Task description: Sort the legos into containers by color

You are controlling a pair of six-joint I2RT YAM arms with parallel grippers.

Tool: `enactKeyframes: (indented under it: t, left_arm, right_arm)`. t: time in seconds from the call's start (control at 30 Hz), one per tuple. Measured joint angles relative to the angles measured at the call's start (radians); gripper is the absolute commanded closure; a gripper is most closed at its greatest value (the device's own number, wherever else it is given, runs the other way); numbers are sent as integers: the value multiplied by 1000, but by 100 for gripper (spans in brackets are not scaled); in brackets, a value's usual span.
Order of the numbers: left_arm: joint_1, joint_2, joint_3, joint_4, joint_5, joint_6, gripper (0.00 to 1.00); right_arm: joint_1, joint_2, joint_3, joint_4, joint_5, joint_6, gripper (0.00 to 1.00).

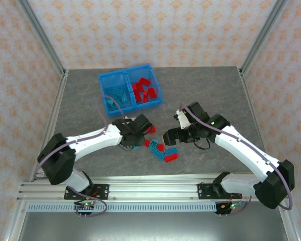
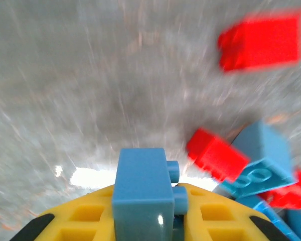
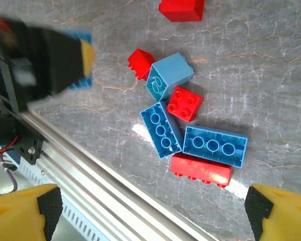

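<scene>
The left pincer (image 2: 149, 223) clamps a teal-blue brick (image 2: 140, 191), likely light, rigid and slick, by its studded top and underside, while the right pincer (image 3: 150, 213) hangs open over loose red and teal legos (image 3: 190, 130) mid-bench (image 1: 205, 90), below the blue bin (image 1: 125, 72).

Red legos (image 3: 185, 103) and teal-blue legos (image 3: 215, 145) dot the grey veined table (image 1: 205, 90); bin (image 1: 104, 95) bright blue, walls (image 1: 140, 30) peach-patterned.
</scene>
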Motion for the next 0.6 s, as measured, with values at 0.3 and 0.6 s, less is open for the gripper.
enactKeyframes:
  t: [0.3,0.6]
  left_arm:
    - [227,-14,243,19,-257,241,75]
    - [391,354,483,125,-362,401,73]
  right_arm:
    - [0,58,27,19,1,28,6]
    - [0,49,25,61,26,102,6]
